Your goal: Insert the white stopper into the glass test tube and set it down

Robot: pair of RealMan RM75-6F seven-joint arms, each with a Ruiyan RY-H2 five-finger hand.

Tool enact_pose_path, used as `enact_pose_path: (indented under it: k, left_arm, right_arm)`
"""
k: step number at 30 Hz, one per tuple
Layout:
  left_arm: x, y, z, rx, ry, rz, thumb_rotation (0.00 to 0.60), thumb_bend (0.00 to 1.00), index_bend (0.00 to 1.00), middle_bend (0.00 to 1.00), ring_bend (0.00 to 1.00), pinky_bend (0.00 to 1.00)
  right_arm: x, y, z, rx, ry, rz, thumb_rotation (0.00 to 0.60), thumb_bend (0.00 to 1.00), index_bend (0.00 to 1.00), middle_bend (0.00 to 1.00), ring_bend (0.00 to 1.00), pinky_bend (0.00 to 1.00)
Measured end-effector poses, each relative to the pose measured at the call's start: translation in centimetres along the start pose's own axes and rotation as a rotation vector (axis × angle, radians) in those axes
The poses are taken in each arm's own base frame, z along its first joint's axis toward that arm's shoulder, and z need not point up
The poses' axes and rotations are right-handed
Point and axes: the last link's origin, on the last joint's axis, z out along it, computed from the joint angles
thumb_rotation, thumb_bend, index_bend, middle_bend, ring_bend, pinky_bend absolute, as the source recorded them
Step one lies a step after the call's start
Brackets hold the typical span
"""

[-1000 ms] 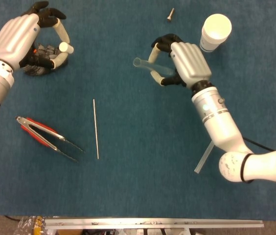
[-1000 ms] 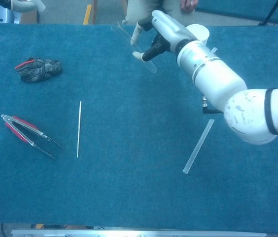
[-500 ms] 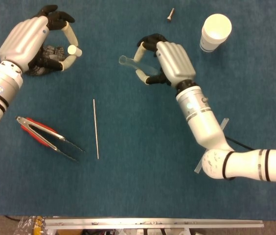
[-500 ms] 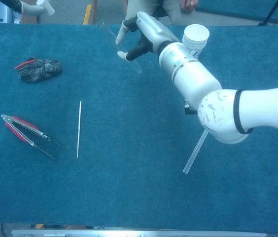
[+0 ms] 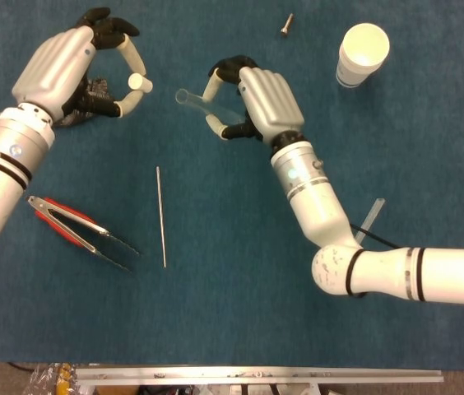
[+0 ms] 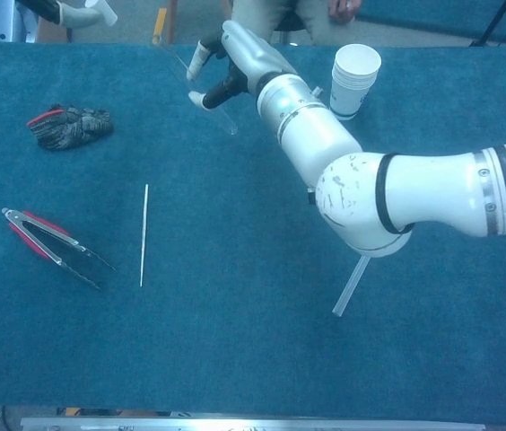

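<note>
Right hand (image 5: 263, 100) grips glass test tube (image 5: 199, 102), mouth facing left hand (image 5: 67, 66) pinching white stopper (image 5: 139, 81).

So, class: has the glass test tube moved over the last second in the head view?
Yes. The glass test tube, held by the right hand, moved left, away from the paper cup, towards the white stopper.

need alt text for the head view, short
Over a blue cloth table, the left hand holds a small white stopper near the open end of a clear glass test tube held by the right hand. Red-handled tongs, a thin rod and a white paper cup lie around.
</note>
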Motion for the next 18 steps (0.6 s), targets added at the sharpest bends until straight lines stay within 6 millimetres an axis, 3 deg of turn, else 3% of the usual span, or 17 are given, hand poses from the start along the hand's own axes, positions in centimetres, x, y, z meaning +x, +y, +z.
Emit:
enact_pose_path:
  k: [18]
  left_arm:
    - [-1.2, -0.3, 0.6, -0.003, 0.003, -0.02, 0.6, 0.32, 0.55, 0.2, 0.02, 0.05]
  right_arm:
    - [-1.5, -1.5, 1.1, -0.003, -0.007, 0.043, 0.6, 0.39, 0.66, 0.33, 0.18, 0.37]
